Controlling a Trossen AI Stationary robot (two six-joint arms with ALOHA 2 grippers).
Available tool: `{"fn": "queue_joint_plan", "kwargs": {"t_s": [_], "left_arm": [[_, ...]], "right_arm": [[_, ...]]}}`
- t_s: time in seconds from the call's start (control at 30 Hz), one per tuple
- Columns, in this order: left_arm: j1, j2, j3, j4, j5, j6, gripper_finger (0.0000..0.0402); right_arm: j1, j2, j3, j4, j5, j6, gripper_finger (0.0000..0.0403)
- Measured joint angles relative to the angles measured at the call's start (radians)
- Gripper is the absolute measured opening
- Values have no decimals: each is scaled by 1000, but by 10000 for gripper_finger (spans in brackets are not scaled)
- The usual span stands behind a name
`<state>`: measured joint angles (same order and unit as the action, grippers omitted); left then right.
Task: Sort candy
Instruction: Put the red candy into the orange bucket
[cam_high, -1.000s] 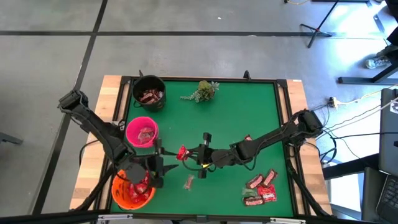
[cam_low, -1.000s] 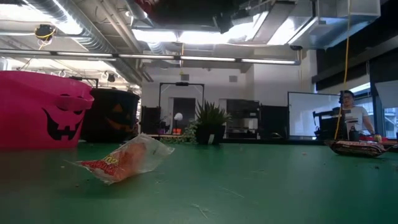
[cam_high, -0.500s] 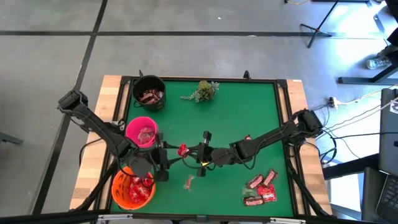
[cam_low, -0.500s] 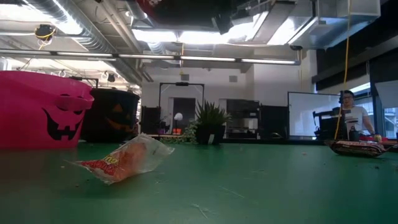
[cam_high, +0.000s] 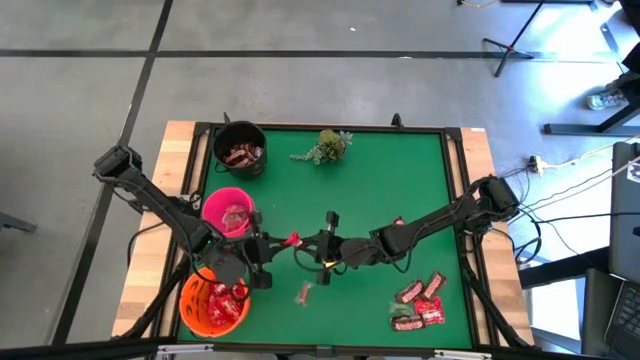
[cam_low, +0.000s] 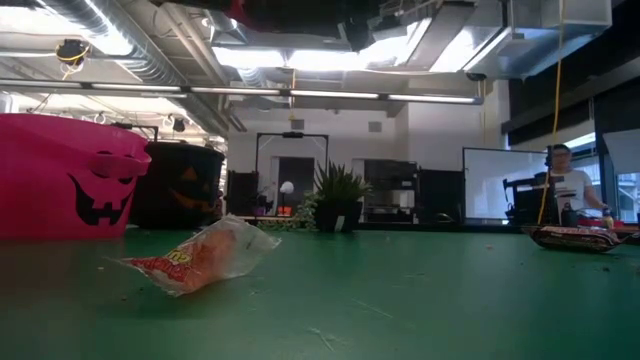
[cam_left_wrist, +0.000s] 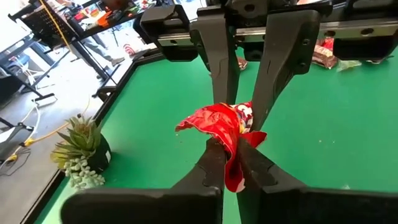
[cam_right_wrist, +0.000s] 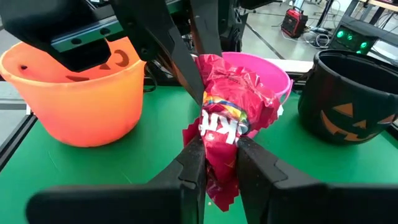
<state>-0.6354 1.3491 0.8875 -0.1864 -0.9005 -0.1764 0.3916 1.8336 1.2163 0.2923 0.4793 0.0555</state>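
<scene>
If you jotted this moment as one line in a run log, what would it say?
phase: handover | red candy packet gripped by both | left gripper shut on it | right gripper shut on it | above table beside pink bucket

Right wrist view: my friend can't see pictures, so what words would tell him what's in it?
Both grippers, the right gripper and the left gripper, pinch one shiny red candy packet between them above the green table. Behind stand an orange bucket, a pink bucket and a black pumpkin-face bucket.
</scene>
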Motion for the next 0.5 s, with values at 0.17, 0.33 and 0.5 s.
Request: {"fn": "queue_joint_plan", "kwargs": {"t_s": [0.17,0.33,0.5], "left_arm": [[-16,0,0,-9,-6,11,0],[-70,-28,0,-119,-1,0,0],[-185,-138,0,-354,88,-249,0]], "right_arm": [[2,-4,1,-14,-2,-3,95],[3,-33,1,-74,-2,9,180],[3,-78,1,-178,0,88,257]]}}
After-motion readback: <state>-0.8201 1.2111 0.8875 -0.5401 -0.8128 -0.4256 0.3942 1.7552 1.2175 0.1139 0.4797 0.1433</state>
